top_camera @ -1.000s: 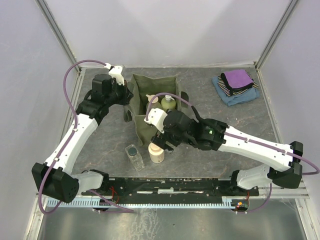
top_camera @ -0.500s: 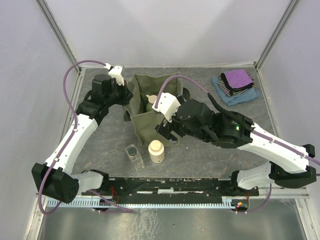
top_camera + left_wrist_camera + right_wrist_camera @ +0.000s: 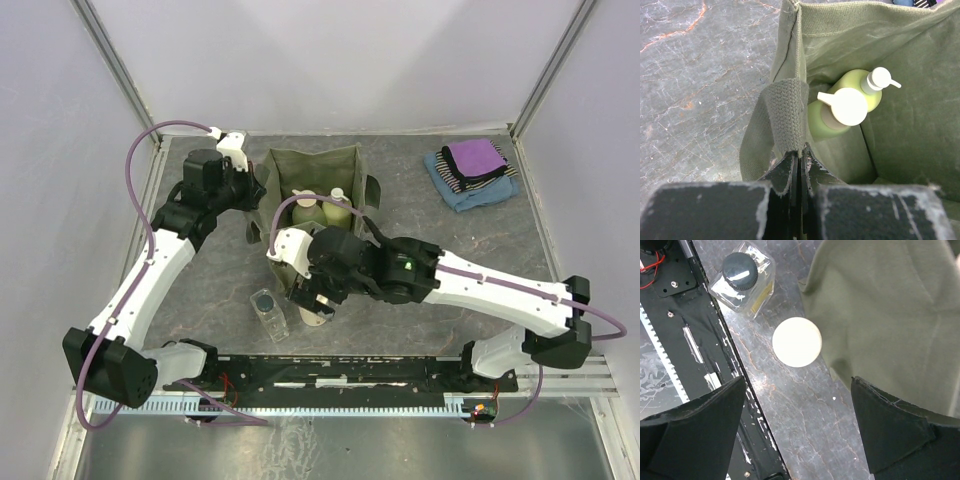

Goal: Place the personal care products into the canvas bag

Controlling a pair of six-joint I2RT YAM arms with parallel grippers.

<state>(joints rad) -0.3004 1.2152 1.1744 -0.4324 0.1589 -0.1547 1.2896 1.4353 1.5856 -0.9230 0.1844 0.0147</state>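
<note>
The olive canvas bag [image 3: 318, 165] stands open at the back centre. Inside it are the yellow-green pump bottle [image 3: 860, 87] and the round green bottle with a peach cap [image 3: 840, 107], side by side. My left gripper [image 3: 801, 150] is shut on the bag's handle [image 3: 786, 112] at its left rim. My right gripper [image 3: 797, 425] is open and empty above the cream bottle [image 3: 796, 342], which stands on the table beside the bag's front wall [image 3: 885, 315]. The clear square bottle with a dark cap [image 3: 742, 282] stands just left of it, near the front rail. In the top view the right gripper [image 3: 320, 295] covers most of the cream bottle.
Folded purple, striped and blue cloths [image 3: 470, 172] lie at the back right. The black front rail [image 3: 685, 340] runs close beside both loose bottles. The clear bottle also shows in the top view [image 3: 268, 310].
My right gripper has moved from over the bag back toward the near edge and now hangs over the cream bottle. The left gripper has kept hold of the handle.
</note>
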